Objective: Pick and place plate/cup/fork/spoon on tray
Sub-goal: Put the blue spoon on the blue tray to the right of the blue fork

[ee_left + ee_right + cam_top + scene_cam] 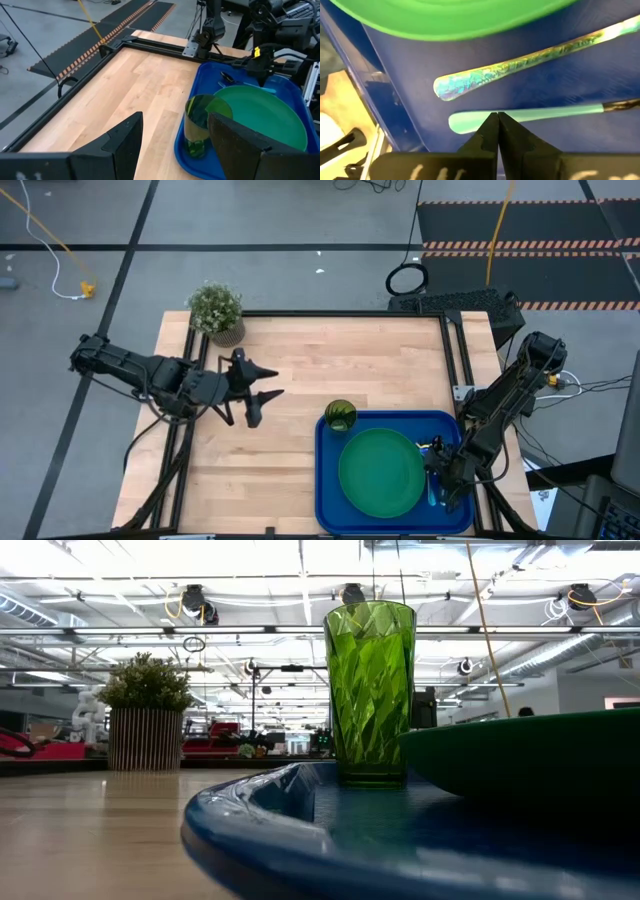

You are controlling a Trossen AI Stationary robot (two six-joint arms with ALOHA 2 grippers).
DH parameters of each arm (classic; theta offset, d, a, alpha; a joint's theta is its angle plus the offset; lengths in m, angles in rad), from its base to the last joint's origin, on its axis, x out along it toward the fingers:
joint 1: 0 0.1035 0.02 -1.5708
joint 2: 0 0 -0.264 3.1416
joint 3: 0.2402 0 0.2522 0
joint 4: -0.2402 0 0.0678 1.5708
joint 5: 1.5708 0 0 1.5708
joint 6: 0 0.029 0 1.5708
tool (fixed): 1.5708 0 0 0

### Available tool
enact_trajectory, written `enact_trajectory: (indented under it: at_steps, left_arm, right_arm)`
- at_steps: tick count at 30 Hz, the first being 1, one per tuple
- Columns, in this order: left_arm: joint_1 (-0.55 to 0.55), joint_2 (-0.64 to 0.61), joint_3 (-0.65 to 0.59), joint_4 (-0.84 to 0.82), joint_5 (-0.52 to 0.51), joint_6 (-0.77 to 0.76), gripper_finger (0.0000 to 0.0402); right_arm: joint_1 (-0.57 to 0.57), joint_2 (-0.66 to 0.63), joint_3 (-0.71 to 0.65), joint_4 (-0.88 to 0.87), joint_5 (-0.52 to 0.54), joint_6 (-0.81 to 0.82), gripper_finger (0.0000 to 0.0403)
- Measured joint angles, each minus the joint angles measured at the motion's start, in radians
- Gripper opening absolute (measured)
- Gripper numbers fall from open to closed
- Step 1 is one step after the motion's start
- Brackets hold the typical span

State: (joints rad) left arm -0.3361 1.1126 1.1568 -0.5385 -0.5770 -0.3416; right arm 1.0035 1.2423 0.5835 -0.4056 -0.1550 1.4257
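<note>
The blue tray [330,480] lies at the table's near right. The green plate [382,472] sits on it, and the cup [340,416] stands upright in its far left corner. Right of the plate, the fork [520,65] and the spoon [545,114] lie side by side on the tray floor. The spoon's dark bowl [227,76] points to the far side. My right gripper [497,117] is shut and slants down over the spoon's handle. My left gripper [268,402] hangs open above the table's left part, with nothing between its fingers. My right gripper's shut fingertips [490,127] come down from above at the light-blue handle [470,122] of the spoon, near its free end. The handle lies flat on the tray and does not pass between the fingers. Whether the tips touch it, I cannot tell.
A potted plant [216,310] stands at the table's far left corner. Black frame rails [455,350] run along the table's edges. Bare wood [340,360] stretches between my left gripper and the tray.
</note>
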Motion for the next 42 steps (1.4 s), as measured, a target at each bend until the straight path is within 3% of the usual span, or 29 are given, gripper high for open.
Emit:
enact_trajectory:
  at_steps: [42]
  left_arm:
    - [0.022,0.0,0.0,0.018,-0.002,0.006,0.0225]
  right_arm:
    - [-0.002,0.052,0.0,-0.039,0.02,-0.044,0.0]
